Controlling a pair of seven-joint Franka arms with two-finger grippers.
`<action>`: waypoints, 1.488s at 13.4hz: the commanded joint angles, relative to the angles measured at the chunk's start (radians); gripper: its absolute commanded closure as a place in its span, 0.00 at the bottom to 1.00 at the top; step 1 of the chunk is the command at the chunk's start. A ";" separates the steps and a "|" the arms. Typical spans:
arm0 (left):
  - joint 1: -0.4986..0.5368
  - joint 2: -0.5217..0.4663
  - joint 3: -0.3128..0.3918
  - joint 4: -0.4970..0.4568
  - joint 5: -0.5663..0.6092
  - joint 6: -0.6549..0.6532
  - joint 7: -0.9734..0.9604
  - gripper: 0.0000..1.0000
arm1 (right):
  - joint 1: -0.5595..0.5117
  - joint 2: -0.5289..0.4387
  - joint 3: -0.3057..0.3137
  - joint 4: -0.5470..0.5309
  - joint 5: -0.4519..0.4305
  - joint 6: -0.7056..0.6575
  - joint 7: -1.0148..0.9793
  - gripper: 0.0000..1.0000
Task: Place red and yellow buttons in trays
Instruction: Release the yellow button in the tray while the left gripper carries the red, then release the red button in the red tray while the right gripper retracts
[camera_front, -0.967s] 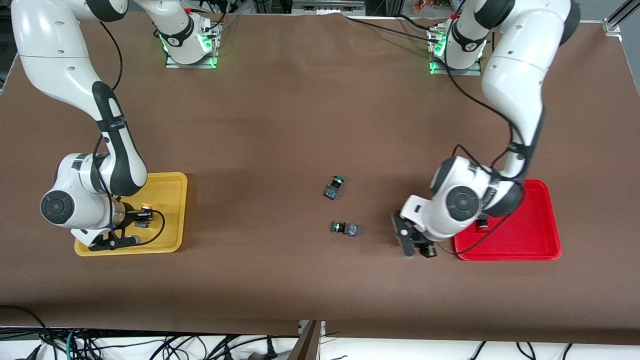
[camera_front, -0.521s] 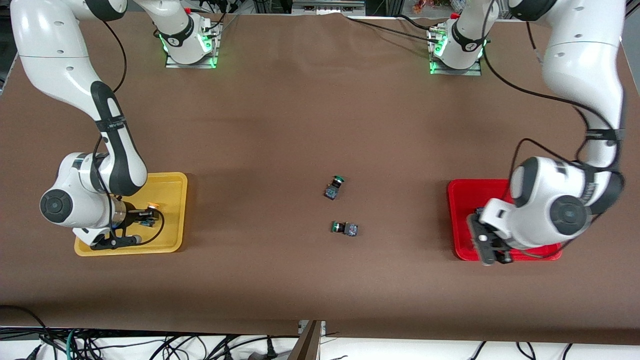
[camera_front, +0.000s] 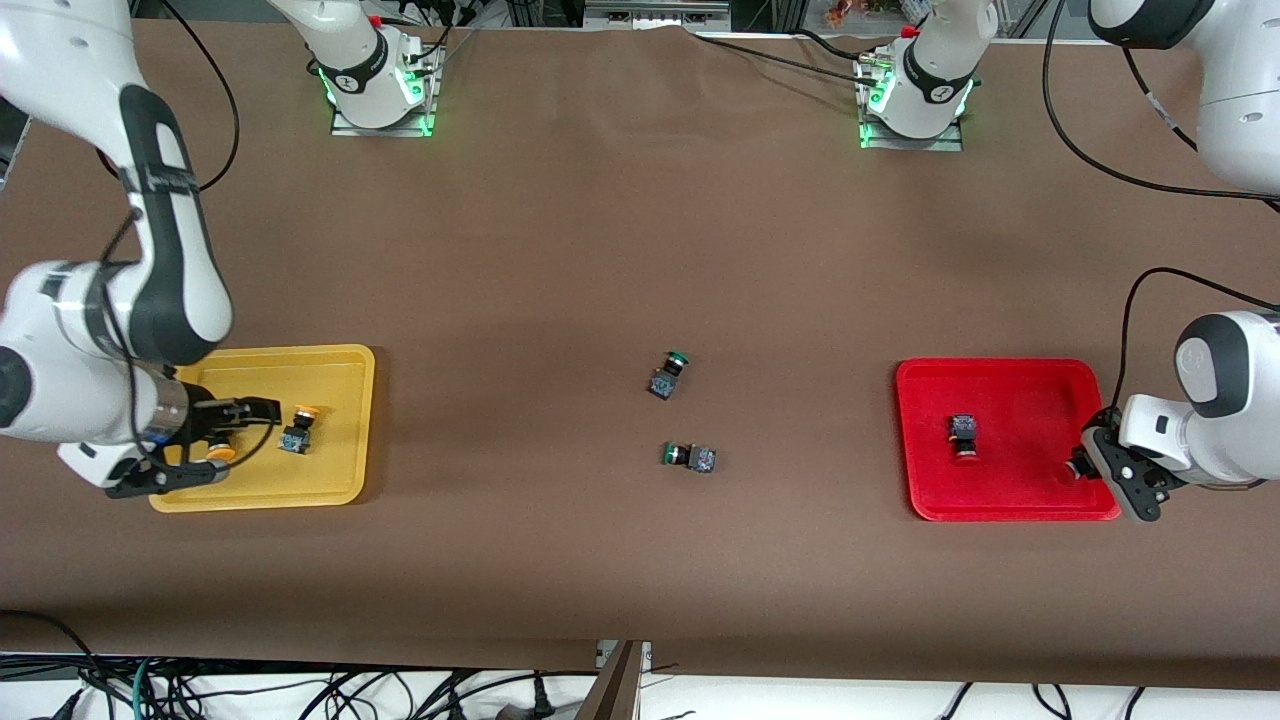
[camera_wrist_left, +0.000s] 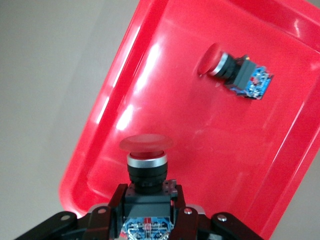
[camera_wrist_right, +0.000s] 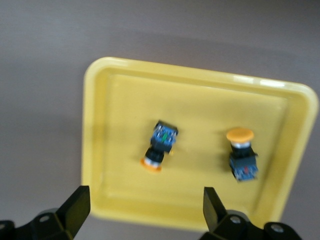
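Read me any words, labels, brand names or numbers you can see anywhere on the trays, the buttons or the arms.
None can be read.
Red tray: no text.
Yellow tray: no text.
Blue circuit board on the red button: markings too small to read.
Round marks on the arm bases: symbols only, no letters legible.

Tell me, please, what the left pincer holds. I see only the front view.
Observer: The left pincer is shut on a red button, above the red tray.
Operator: The right arm hides part of the yellow tray. What lies there?
Observer: One yellow button and a second yellow button lie in the yellow tray, apart.
Operator: And the right pincer?
Observer: The right pincer is open and empty above that tray.
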 joint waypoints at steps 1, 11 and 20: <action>-0.012 -0.028 -0.005 -0.072 -0.005 -0.001 -0.235 0.90 | 0.004 -0.025 0.003 0.096 0.012 -0.164 -0.018 0.00; -0.040 -0.070 -0.010 -0.237 0.133 0.095 -1.294 1.00 | 0.038 -0.268 0.006 0.121 -0.011 -0.416 -0.010 0.00; -0.031 -0.071 -0.012 -0.226 0.135 0.126 -1.205 0.00 | 0.038 -0.508 0.021 -0.062 -0.004 -0.424 0.001 0.00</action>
